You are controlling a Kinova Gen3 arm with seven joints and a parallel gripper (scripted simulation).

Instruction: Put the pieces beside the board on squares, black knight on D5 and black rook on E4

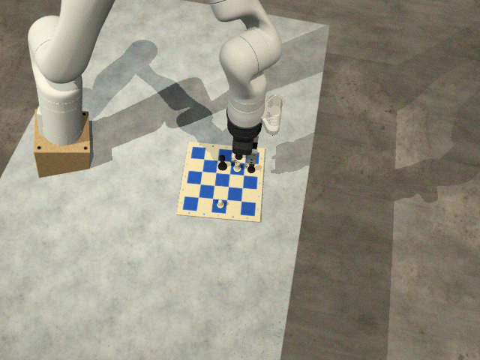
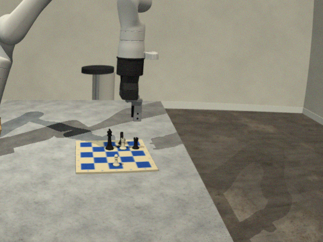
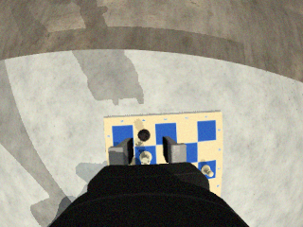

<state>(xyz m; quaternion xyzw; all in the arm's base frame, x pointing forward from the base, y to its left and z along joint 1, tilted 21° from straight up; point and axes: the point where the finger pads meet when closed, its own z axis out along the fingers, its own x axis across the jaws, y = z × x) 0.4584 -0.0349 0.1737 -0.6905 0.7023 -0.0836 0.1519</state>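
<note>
"What sort of place is it?"
"Perhaps a robotics lab: a white jointed arm hangs over a pale table."
"Anything else?"
"A stool-like thing at eleven o'clock, by a plain wall."

One board, two rooks, one knight, one king, one pawn, one gripper
</note>
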